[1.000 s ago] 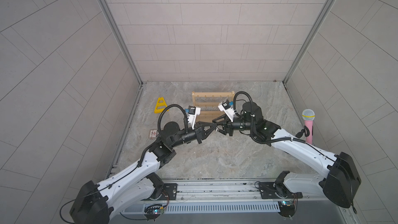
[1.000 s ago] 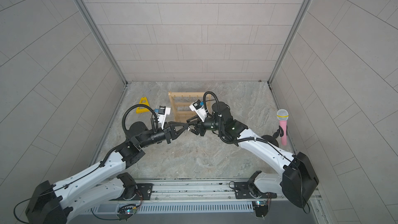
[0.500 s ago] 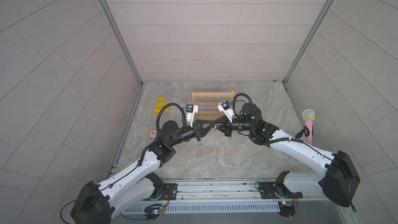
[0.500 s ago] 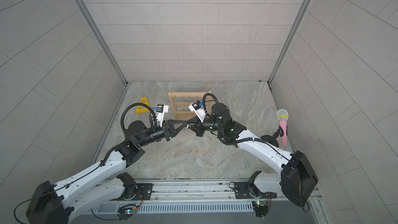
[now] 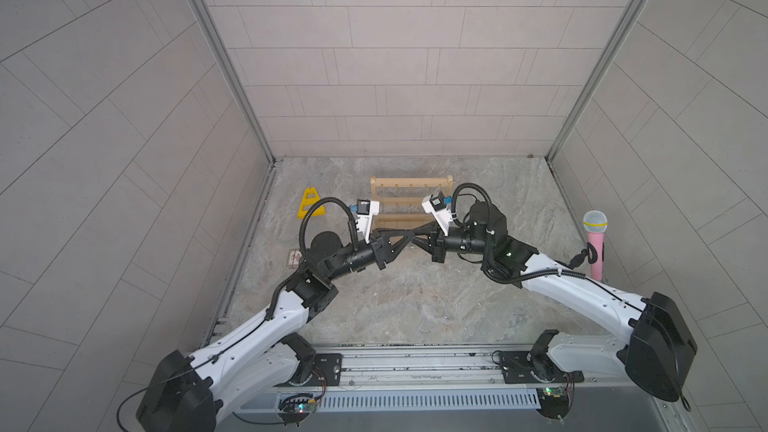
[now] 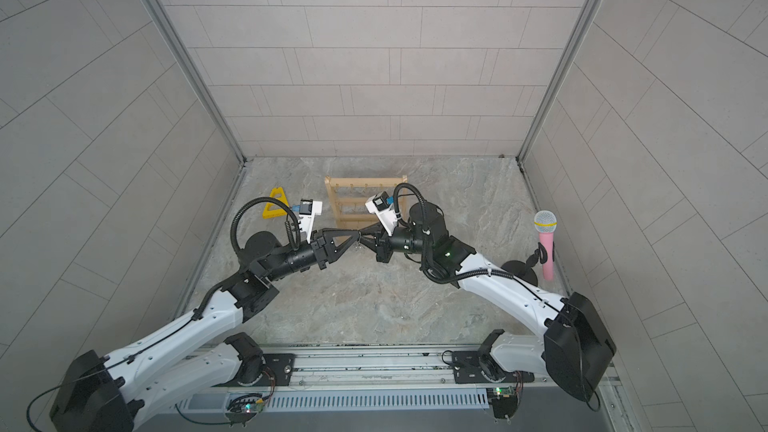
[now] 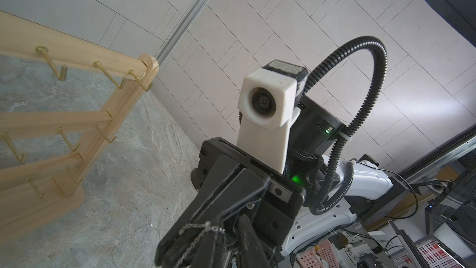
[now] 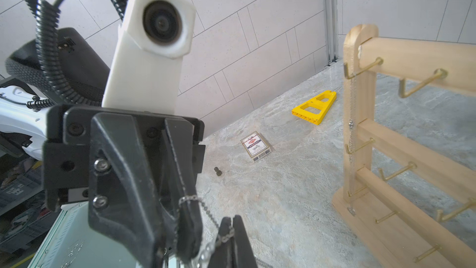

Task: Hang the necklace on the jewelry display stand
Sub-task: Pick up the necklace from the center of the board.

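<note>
The necklace (image 8: pixel 206 210) is a thin silver chain held in the air between my two grippers. They meet tip to tip in front of the jewelry display stand (image 5: pixel 409 201), seen in both top views. My right gripper (image 8: pixel 233 221) is shut on the chain. My left gripper (image 7: pixel 229 225) has its jaws slightly apart, and the necklace (image 7: pixel 198 226) loops over one of its fingers. From above, the left gripper (image 6: pixel 356 235) and right gripper (image 6: pixel 363 239) hide the chain. The pale wooden jewelry display stand (image 8: pixel 412 150) stands upright with brass hooks.
Another thin chain (image 8: pixel 351 125) hangs from the end hook of the stand's top bar. A yellow triangular frame (image 5: pixel 311 203) and a small card box (image 5: pixel 294 258) lie to the left. A pink microphone (image 5: pixel 595 243) stands at the right wall. A small dark piece (image 8: pixel 218 171) lies on the floor.
My right gripper has gone from open to shut on the chain. My left jaws have parted a little. Both arms have stayed almost where they were.
</note>
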